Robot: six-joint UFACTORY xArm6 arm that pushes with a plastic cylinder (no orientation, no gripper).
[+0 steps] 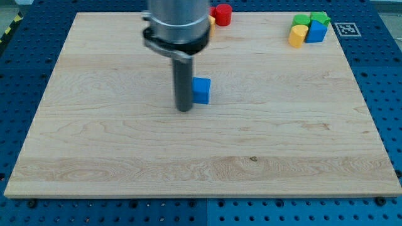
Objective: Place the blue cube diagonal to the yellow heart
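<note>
Resting my tip point(184, 109) on the wooden board point(125, 163), no jaws to speak of (a bare rod), touching the blue cube point(201, 90) just to its right. Sitting well apart, toward the view's top right: yellow heart point(298, 36), blue block point(316, 32), two green blocks point(303, 20). Sitting nearer, upward: red cylinder point(222, 14).

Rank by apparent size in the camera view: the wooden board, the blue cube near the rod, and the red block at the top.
1. Wooden board, by far the largest.
2. and 3. Blue cube and red block: they look alike; the red one lies farther toward the view's top, so I do not rank them.
My tip is just left of the blue cube.
</note>
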